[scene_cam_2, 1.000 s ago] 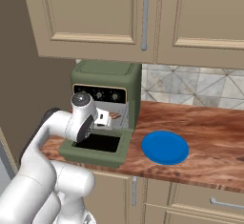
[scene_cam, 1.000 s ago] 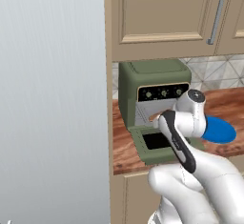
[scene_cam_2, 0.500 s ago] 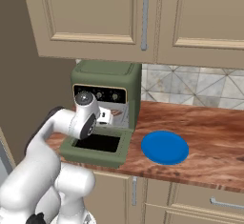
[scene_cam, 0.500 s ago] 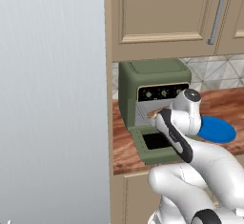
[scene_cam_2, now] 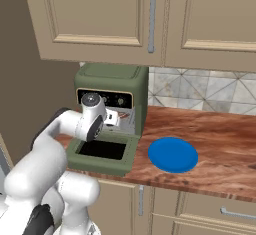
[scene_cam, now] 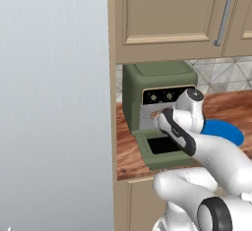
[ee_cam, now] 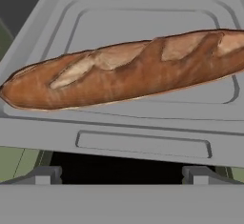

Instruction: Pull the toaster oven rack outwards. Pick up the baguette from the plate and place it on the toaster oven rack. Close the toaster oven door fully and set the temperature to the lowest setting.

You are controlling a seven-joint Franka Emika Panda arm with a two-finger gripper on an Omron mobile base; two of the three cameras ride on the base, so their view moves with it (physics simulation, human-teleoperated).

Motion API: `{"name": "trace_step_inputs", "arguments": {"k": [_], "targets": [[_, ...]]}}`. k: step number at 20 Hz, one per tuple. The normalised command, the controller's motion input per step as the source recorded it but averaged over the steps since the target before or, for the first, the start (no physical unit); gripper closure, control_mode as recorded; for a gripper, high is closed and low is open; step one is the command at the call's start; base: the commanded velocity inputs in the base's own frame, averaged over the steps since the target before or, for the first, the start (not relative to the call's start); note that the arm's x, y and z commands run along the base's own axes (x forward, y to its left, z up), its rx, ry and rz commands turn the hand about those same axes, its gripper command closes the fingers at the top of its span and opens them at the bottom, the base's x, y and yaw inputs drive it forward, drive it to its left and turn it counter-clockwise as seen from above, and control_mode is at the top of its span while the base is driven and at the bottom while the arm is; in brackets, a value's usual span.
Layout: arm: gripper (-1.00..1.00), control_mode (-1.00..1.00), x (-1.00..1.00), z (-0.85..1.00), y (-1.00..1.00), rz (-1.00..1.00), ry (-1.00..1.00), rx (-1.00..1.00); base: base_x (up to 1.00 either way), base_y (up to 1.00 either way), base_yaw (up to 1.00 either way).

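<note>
The baguette (ee_cam: 128, 70) lies lengthwise across the toaster oven rack (ee_cam: 143, 137), a flat grey shelf drawn out of the cavity. In the hand view the loaf spans nearly the full width of the rack, one end at the left edge of the shelf and the other running off the right side of the picture. It rests on the rack surface and nothing grips it.

The gripper (scene_cam_2: 116, 119) stands at the mouth of the toaster oven (scene_cam_2: 112, 86), just above the lowered toaster oven door (scene_cam_2: 102, 154), and points into the cavity. Its jaws are spread to their widest and hold nothing. The two dark finger tips (ee_cam: 45, 175) sit at the bottom of the hand view, below the front edge of the rack and apart from the loaf. Whether they touch the rack cannot be told.

The door lies folded down flat on the counter (scene_cam_2: 220, 129), its dark window facing up. In the left base view a small brown sliver of the loaf shows at the oven opening, beside the arm's wrist.

The plate (scene_cam_2: 173, 154) sits bare on the counter to the right of the oven, well apart from the gripper.
</note>
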Motion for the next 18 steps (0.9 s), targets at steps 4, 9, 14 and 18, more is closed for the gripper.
{"name": "trace_step_inputs", "arguments": {"k": [4, 9, 14, 18], "targets": [[-1.0, -1.0, 0.17, 0.0, 0.0, 0.0, 0.0, 0.0, 0.0, 0.0, 0.0], [-1.0, -1.0, 0.22, 0.0, 0.0, 0.0, 0.0, 0.0, 0.0, 0.0, 0.0], [-1.0, -1.0, 0.36, 0.0, 0.0, 0.0, 0.0, 0.0, 0.0, 0.0, 0.0], [-1.0, -1.0, 0.37, 0.0, 0.0, 0.0, 0.0, 0.0, 0.0, 0.0, 0.0]]}}
